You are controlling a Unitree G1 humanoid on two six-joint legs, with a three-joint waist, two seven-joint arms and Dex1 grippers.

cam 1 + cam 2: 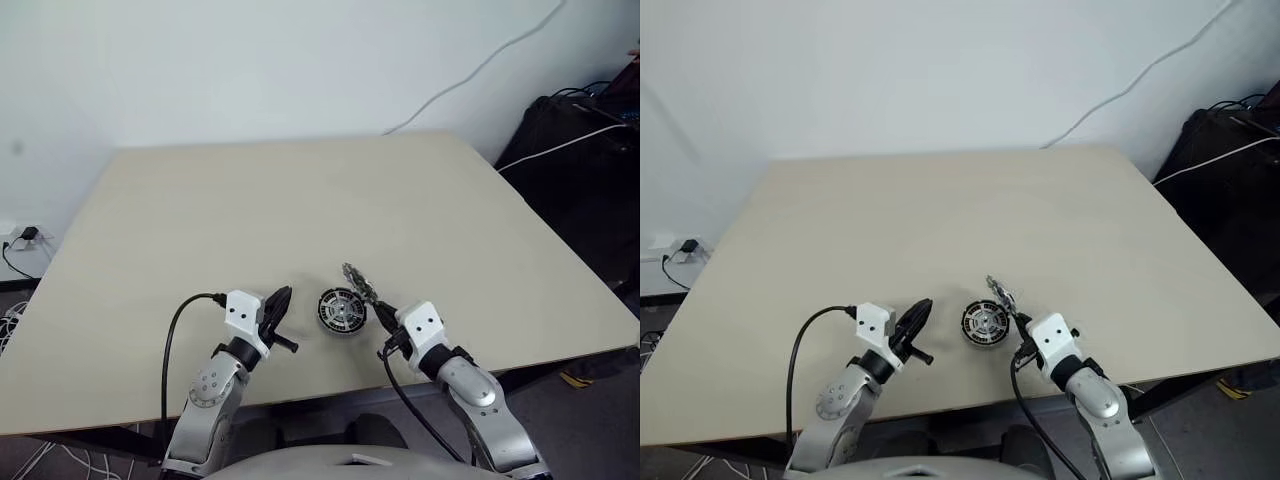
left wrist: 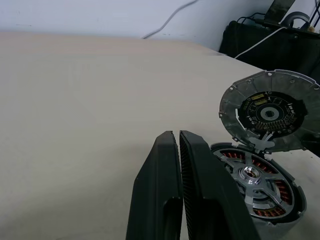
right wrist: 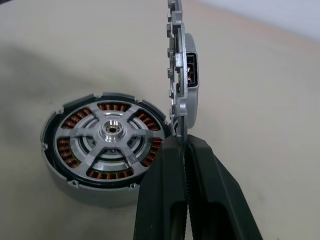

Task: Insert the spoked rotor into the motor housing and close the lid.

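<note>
Bare table (image 1: 300,200) beyond the motor housing (image 1: 341,311); upright lid (image 1: 358,282) beside it.

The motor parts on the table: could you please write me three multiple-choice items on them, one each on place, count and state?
1. Where is the spoked rotor?
A. Seated in the motor housing
B. Loose on the table
C. In the left gripper

2. How many spokes does the rotor show?
A. Two
B. Six
C. Nine

3. How is the lid right now?
A. Flat on the housing
B. Lying apart on the table
C. Held on edge by the right gripper

Answers: 1 A, copper windings show between the spokes inside the housing wall. 2 B, six arms leave the hub. 3 C, the shut fingers pinch its rim beside the housing.
</note>
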